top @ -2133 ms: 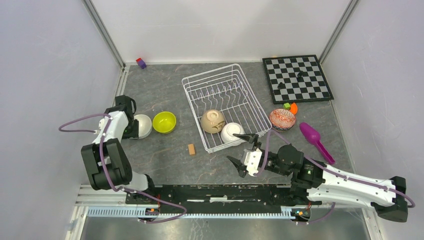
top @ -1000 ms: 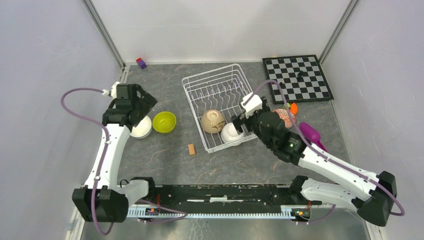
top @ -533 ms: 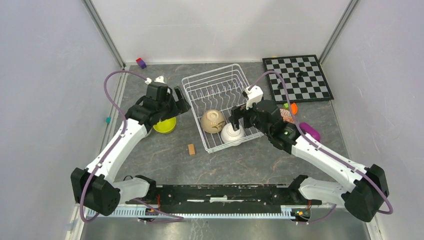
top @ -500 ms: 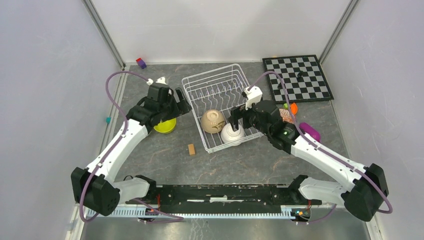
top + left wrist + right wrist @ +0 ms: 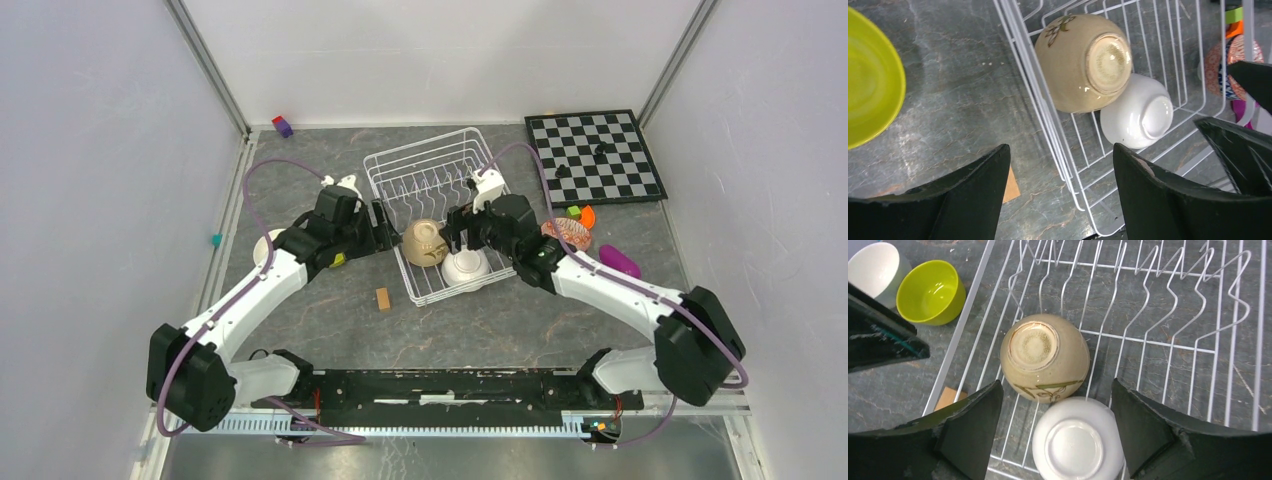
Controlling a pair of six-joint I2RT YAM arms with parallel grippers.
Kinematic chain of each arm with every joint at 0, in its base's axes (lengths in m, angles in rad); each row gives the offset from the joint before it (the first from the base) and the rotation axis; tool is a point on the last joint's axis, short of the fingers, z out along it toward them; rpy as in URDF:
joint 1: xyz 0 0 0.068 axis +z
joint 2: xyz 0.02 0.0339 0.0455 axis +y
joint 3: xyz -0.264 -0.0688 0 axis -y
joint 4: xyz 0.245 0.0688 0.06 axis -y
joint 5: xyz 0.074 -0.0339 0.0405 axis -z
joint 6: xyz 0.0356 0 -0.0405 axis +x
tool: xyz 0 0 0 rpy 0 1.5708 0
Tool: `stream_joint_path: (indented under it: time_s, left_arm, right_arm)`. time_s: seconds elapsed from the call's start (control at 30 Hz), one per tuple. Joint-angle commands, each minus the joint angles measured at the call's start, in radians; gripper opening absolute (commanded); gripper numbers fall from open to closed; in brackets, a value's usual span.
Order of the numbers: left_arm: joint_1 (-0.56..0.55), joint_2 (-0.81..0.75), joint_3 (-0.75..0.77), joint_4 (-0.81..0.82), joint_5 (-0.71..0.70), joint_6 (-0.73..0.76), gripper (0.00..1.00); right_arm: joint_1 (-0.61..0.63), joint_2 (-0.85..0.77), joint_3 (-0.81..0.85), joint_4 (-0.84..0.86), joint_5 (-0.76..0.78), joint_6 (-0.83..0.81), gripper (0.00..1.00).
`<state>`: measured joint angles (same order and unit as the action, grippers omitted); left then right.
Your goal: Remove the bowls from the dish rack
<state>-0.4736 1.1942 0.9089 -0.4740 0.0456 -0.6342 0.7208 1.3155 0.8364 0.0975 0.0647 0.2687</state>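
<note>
Top external view is showing both arms reaching over the dish rack [image 5: 440, 180] mid-frame, one from each side. Two bowls are sitting in its lower end. The tan bowl [image 5: 425, 242] is tipped with its foot ring facing up, and the white bowl [image 5: 466, 266] is lying upside down just lower right of it, the two touching.

The left end effector [image 5: 1062, 152] is hanging over the rack's left rim with its fingers wide apart, gripping nothing. The right end effector [image 5: 1055, 387] is spread wide too, empty, hovering above both bowls.

Out on the tabletop, the lime bowl [image 5: 928, 291] and a second white bowl [image 5: 873, 270] are sitting upper left in the right wrist view. The red-speckled bowl [image 5: 565, 232] is resting right of the rack.

I'm guessing glazed ceramic here: rigid, lightish, slick, chippable. With the rims facing down into the wires, I'm thinking a wide straddle across the body or a pinch on the foot ring is the only hold. Lifting the tan one could be nudging the white one.
</note>
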Motion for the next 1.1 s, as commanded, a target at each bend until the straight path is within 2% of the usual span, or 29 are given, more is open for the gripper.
stream_joint_path:
  time_s: [0.0, 0.17, 0.57, 0.87, 1.07]
  left_arm:
    - [-0.013, 0.004, 0.014, 0.075, 0.057, 0.035, 0.8]
    - [-0.023, 0.022, 0.021, 0.075, 0.058, 0.044, 0.8]
    - [-0.036, 0.03, 0.021, 0.077, 0.025, 0.1, 0.8]
    - [-0.046, -0.028, -0.051, 0.201, 0.082, 0.099, 0.78]
    - [-0.056, -0.04, -0.048, 0.196, 0.09, 0.09, 0.76]
  right_arm:
    - [-0.029, 0.08, 0.017, 0.153, -0.061, 0.065, 0.83]
    - [-0.047, 0.166, 0.027, 0.229, -0.093, 0.091, 0.74]
    - [-0.101, 0.36, 0.045, 0.287, -0.191, 0.091, 0.71]
    - [-0.148, 0.301, -0.038, 0.27, -0.111, 0.035, 0.72]
    - [-0.175, 0.293, -0.085, 0.292, -0.125, 0.039, 0.69]
